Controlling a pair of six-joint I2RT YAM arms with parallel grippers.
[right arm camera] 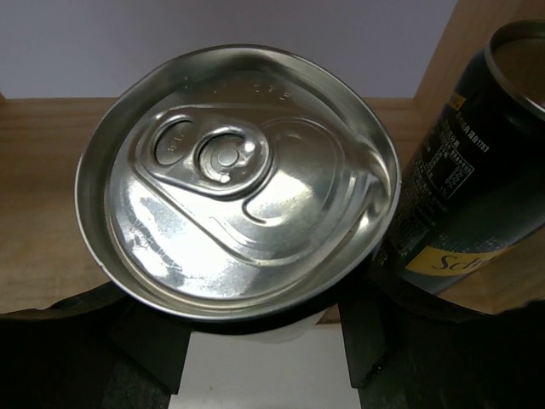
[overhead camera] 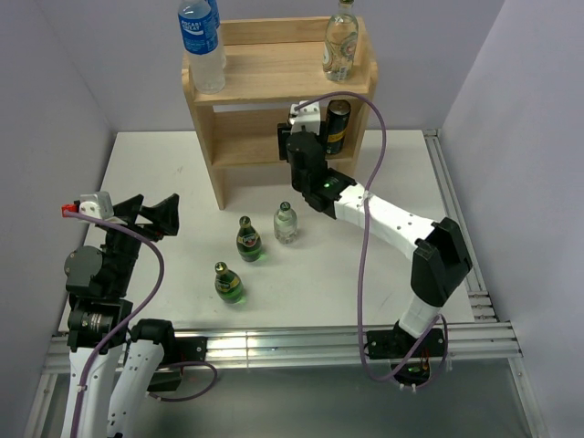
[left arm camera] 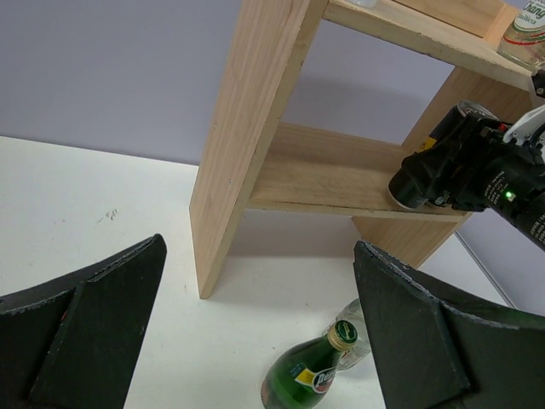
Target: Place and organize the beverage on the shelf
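Note:
The wooden shelf [overhead camera: 274, 78] stands at the back. A clear glass bottle [overhead camera: 341, 41] is on its top tier. A dark can [overhead camera: 338, 126] stands on the lower tier. My right gripper [overhead camera: 297, 137] reaches into the lower tier and is shut on a second can [right arm camera: 238, 179], just left of the standing can [right arm camera: 477, 196]. Two green bottles [overhead camera: 248, 239] [overhead camera: 229, 283] and a clear glass bottle [overhead camera: 286, 222] stand on the table. My left gripper [overhead camera: 151, 214] is open and empty, left of them. In the left wrist view, one green bottle [left arm camera: 311, 375] stands ahead between the open fingers.
A tall plastic water bottle with a blue label [overhead camera: 203, 41] stands on the shelf's top tier at the left. The white table [overhead camera: 155, 173] is walled on three sides. The right arm [overhead camera: 401, 224] stretches across the table's right half.

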